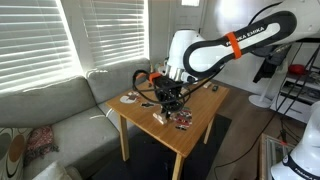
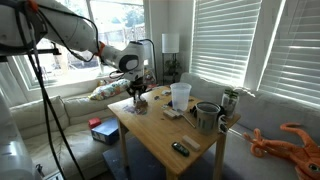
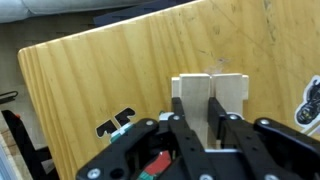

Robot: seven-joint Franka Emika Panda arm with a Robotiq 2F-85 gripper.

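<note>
Wooden block [image 3: 192, 88], pale, sits at the centre of the wrist view, pinched between the clenched fingers of the gripper [image 3: 210, 112], just over the wooden table [image 3: 90, 80]. In an exterior view a clear cup [image 2: 180, 95] and a mug [image 2: 207, 117] stand further right on the table.

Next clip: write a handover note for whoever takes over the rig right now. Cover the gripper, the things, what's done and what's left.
Gripper: shut, seemingly on a pale wooden block, low over the table.
Things: the block sits at the fingertips. A small black piece lies on the table beside it. A clear cup and a mug stand farther along the table, apart from the gripper.
Done: block gripped.
Left: block not released. Whether it touches the table cannot be told.
</note>
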